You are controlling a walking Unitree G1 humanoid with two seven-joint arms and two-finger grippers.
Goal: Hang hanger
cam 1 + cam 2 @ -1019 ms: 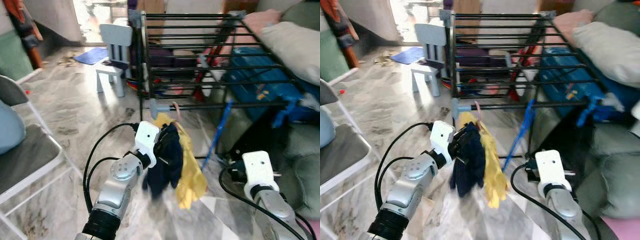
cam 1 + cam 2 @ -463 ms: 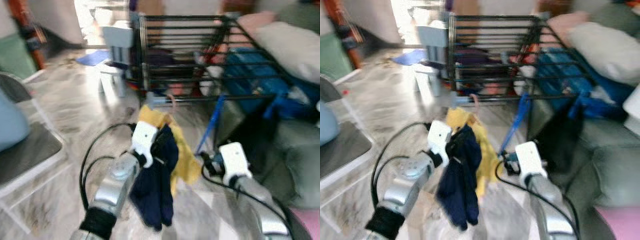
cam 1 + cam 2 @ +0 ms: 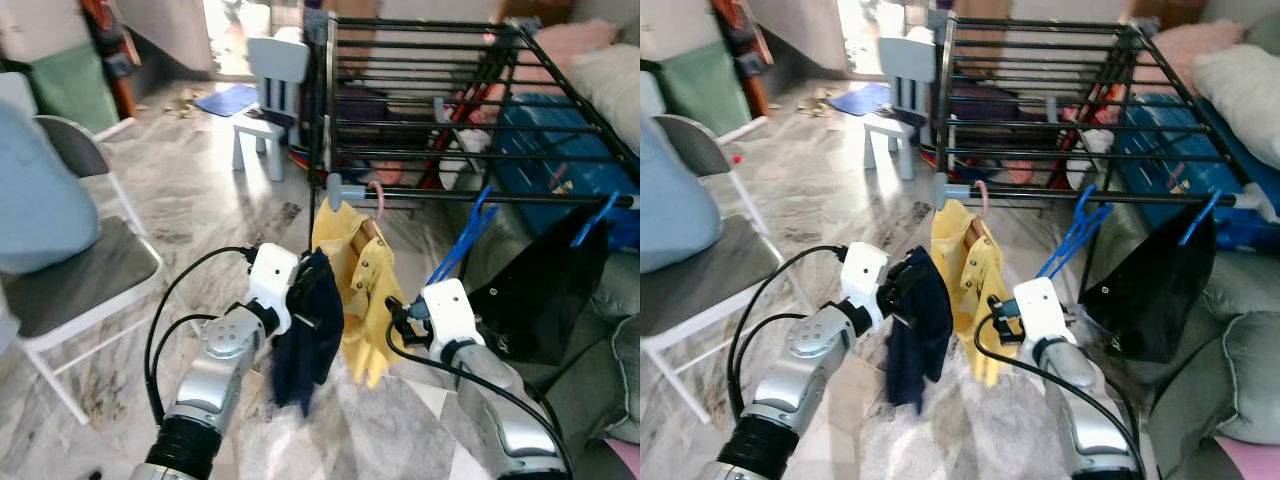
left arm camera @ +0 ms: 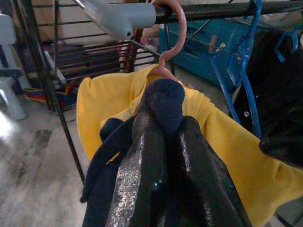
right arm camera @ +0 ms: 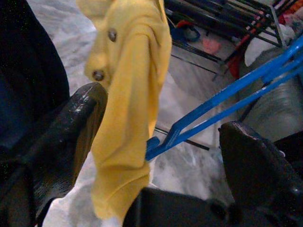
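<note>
In the left eye view our left gripper (image 3: 308, 290) sits just below centre, clamped on a dark navy garment (image 3: 305, 340) that droops from it toward six o'clock; at one o'clock from it a yellow shirt (image 3: 360, 290) hangs on a pink hanger (image 3: 376, 200) whose hook is over the front bar of the black drying rack (image 3: 480, 198), beside the grey end cap; we judge the navy piece is held high and close to that bar so it can go up next to the shirt; whether a hanger is inside it we cannot tell; blue hangers (image 3: 455, 250) dangle from the same bar at three o'clock of the shirt, with a black garment (image 3: 545, 290) beyond; a folding chair (image 3: 80, 270) stands at nine o'clock

In the right eye view our right gripper (image 3: 1002, 320) is at the shirt's lower edge, at five o'clock from the hook; a small white chair (image 3: 902, 85) stands at eleven o'clock

In the left wrist view the two fingers (image 4: 142, 156) are pressed together on a bunched navy fold, the pink hook just ahead over the bar

In the right wrist view the fingers (image 5: 75, 127) stand wide apart, holding nothing, the yellow hem and a blue hanger between them; we take it this hand is placed to steady the shirt
</note>
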